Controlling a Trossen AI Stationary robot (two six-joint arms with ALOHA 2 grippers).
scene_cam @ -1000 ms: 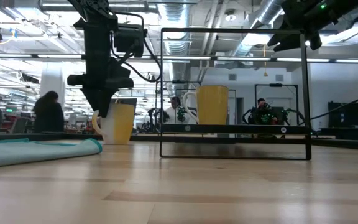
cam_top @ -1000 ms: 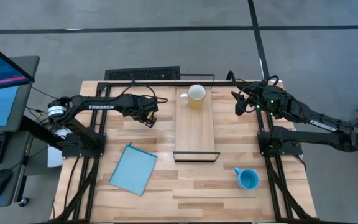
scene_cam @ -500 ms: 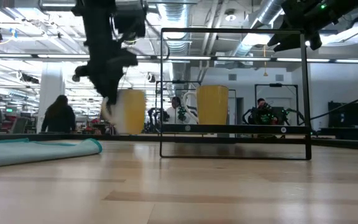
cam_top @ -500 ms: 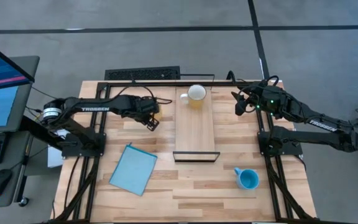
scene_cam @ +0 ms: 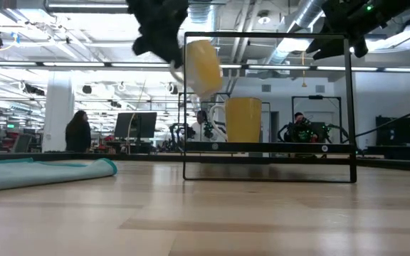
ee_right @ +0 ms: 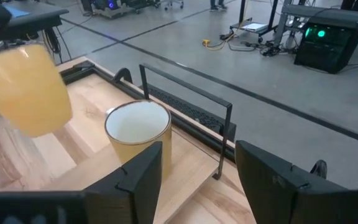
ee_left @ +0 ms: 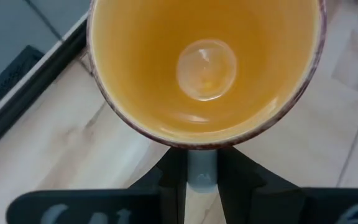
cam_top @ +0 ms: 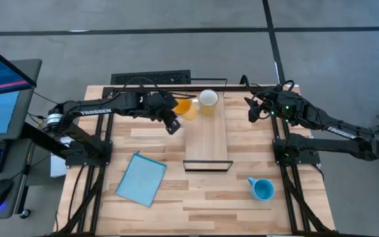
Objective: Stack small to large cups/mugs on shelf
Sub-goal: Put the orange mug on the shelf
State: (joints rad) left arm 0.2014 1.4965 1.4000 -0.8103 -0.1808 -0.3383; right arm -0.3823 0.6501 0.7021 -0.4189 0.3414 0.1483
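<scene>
- Left gripper (cam_top: 174, 115) holds the orange mug (cam_top: 183, 106) tilted in the air beside the shelf (cam_top: 206, 135), jaws pinching its handle
- Pale yellow mug (cam_top: 207, 101) stands on the shelf's far end; blue mug (cam_top: 262, 189) on the tabletop (cam_top: 216, 197)
- Right gripper (cam_top: 251, 108) hovers nearby, jaws spread

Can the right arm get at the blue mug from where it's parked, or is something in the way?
Probably yes. The blue mug stands alone on the right arm's side of the table, nothing over it. The right gripper, open and empty, hangs near the shelf, so it would need to swing back.
</scene>
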